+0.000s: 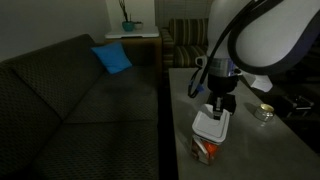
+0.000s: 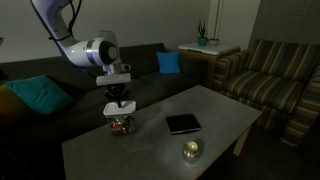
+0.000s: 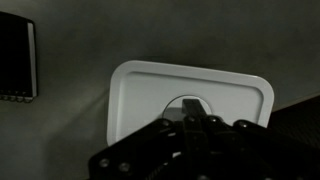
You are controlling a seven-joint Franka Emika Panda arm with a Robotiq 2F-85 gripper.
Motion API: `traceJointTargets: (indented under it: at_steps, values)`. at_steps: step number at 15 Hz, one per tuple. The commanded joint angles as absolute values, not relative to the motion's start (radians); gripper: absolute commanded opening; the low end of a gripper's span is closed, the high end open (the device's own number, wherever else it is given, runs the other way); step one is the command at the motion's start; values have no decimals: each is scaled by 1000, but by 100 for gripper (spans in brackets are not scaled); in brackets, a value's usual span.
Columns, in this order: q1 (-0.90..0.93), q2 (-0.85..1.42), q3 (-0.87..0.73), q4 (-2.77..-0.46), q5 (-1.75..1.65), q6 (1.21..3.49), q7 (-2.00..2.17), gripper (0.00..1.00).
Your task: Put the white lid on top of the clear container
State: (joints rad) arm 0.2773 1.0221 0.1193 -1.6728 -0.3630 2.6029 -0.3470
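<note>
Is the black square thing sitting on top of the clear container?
No, the black square lies flat on the table, apart from the clear container.

Dim, grainy indoor light; soft, blurry views; the white lid [image 3: 150,95] the palest patch.

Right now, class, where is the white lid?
In an exterior view the white lid sits over the clear container, under the shut claw, at the table edge nearest the sofa.
</note>
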Motion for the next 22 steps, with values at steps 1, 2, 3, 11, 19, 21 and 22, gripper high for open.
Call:
traceJointTargets:
  at_steps: [1, 2, 3, 11, 19, 21, 22]
  values:
    - [275, 986, 112, -1711, -382, 2622, -344, 0]
    - [275, 984, 112, -1711, -382, 2621, -344, 0]
    - [276, 982, 111, -1712, -383, 2620, -344, 0]
    - [278, 967, 109, -1717, -386, 2624, -339, 0]
    - [275, 964, 118, -1721, -382, 2634, -343, 69]
    - [267, 966, 125, -1722, -376, 2637, -349, 83]
    - [263, 966, 130, -1721, -372, 2636, -352, 89]
